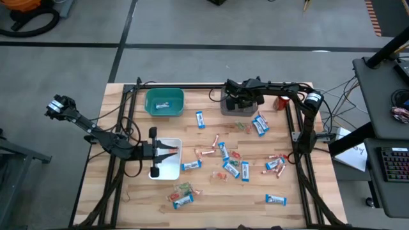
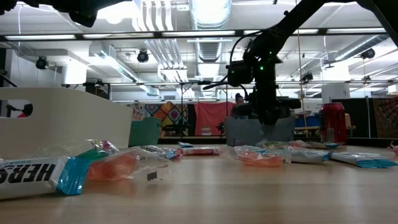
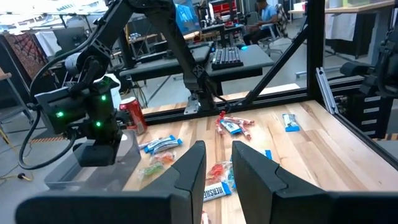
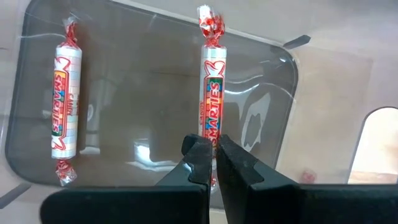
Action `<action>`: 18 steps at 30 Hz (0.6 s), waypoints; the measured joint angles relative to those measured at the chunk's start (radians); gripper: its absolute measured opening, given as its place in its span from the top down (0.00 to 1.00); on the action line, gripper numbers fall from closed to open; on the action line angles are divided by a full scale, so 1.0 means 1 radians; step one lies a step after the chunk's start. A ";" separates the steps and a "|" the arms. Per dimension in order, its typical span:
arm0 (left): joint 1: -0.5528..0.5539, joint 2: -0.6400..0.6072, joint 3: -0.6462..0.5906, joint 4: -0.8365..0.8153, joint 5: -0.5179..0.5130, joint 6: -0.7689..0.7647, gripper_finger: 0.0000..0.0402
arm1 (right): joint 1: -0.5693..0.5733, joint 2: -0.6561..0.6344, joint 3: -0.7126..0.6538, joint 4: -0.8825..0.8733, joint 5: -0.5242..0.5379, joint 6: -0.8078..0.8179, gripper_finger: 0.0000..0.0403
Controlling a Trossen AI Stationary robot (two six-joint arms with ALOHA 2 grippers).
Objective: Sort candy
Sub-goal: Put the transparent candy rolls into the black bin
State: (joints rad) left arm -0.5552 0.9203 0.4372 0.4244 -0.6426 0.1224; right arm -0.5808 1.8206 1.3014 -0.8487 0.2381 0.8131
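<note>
Your right gripper hangs over the grey bin, jaws pinched on a Smarties roll, likely for dropping; another roll lies beside. Your left gripper waits slightly parted and empty; loose candy lies ahead.

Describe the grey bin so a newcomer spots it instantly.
On the wooden table, go to the far edge. The grey bin sits under the right end effector, right of the teal bin. Only it holds Smarties rolls.
</note>
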 joint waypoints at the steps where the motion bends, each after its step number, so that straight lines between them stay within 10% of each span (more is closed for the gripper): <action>1: 0.000 0.000 0.000 -0.001 0.000 -0.002 0.84 | 0.000 0.000 0.000 0.001 0.005 0.000 0.97; 18: -0.002 0.000 0.000 -0.017 0.000 -0.024 0.84 | 0.000 0.000 0.000 0.002 0.024 -0.002 0.78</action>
State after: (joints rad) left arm -0.5568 0.9205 0.4370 0.4074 -0.6430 0.0986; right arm -0.5804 1.8206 1.3014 -0.8470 0.2618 0.8112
